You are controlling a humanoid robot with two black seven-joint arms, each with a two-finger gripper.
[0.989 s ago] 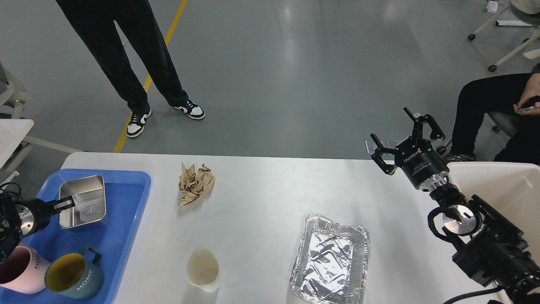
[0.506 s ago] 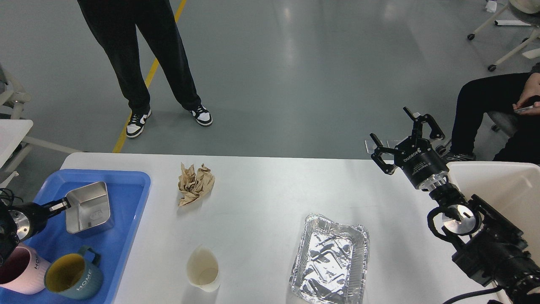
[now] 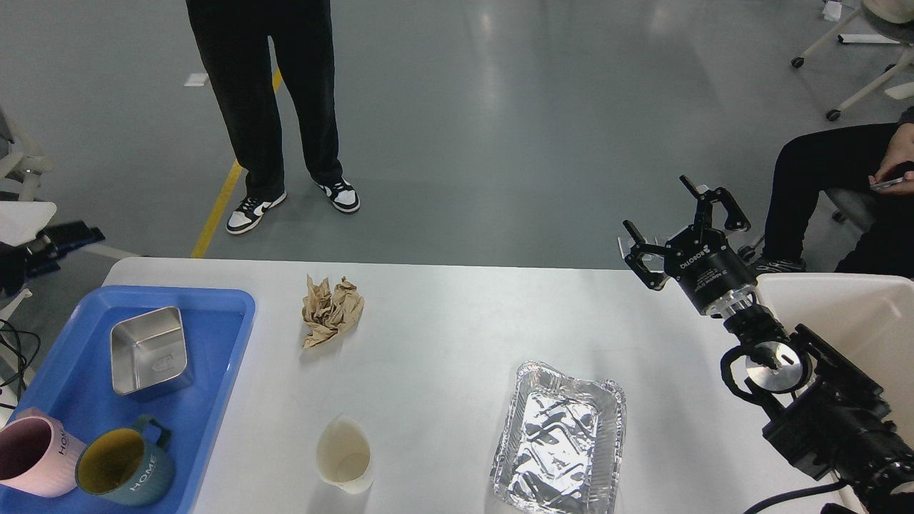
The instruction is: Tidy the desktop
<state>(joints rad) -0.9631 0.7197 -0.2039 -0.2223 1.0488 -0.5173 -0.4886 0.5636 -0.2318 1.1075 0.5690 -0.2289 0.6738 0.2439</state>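
The white desktop point(image 3: 443, 343) holds a crumpled brown paper point(image 3: 332, 311), a cream paper cup point(image 3: 344, 455) standing upright, and an empty foil tray point(image 3: 558, 446). A steel container point(image 3: 148, 350) rests in the blue tray point(image 3: 207, 400), with nothing holding it. My left gripper point(image 3: 71, 233) is dark and small at the left edge, above and left of the tray, apart from the container. My right gripper point(image 3: 673, 216) is open and empty above the desktop's far right edge.
A pink mug point(image 3: 32, 453) and a teal mug point(image 3: 125, 464) stand in the blue tray's near end. A cream-white bin point(image 3: 850, 321) stands at the right behind my right arm. A person point(image 3: 278, 107) stands beyond the table; another sits at far right.
My left gripper let go of the steel container and drew back up and to the left. The container now lies flat in the tray. The standing person stepped right.
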